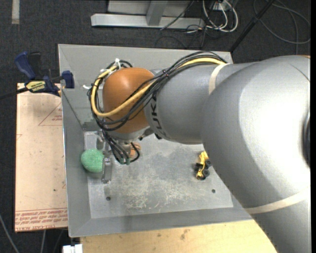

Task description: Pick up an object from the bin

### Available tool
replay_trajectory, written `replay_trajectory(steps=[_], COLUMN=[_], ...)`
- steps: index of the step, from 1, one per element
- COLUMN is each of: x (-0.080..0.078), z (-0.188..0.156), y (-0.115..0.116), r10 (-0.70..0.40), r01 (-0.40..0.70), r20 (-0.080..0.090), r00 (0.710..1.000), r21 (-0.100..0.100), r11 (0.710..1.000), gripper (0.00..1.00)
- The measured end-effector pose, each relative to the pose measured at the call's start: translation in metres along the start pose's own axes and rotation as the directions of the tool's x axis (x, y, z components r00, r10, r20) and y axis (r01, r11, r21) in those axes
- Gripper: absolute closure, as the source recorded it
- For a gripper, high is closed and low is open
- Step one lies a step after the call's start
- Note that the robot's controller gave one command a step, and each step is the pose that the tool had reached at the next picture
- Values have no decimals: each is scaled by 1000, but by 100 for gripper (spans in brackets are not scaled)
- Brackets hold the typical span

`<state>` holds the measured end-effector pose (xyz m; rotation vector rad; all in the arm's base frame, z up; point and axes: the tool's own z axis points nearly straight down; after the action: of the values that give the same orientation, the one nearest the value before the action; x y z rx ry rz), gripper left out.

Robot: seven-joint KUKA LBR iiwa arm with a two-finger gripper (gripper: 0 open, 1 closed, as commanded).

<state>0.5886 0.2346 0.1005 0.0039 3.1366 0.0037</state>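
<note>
Loose toy and floor clutter: a small yellow-and-black toy (201,165) and gear on the dark carpet (34,29).
The toy lies alone, right of centre in the lower half of the frame, on scuffed grey metal. Along the top edge, on the carpet, a flat grey stand foot (143,20) runs left to right, and a tangle of black and white cables (223,15) sits just to its right.

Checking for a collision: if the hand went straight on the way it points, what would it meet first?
Probably the green ball at the bin's left, right beside the hand; or bare bin floor, depth is unclear.
</note>
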Motion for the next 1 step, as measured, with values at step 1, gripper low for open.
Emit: replay_trajectory(steps=[1], x=[2], z=[31], y=[5], r10=[55], r01=[-55], r20=[-4], r00=[998], r21=[2], r11=[998], gripper=[100])
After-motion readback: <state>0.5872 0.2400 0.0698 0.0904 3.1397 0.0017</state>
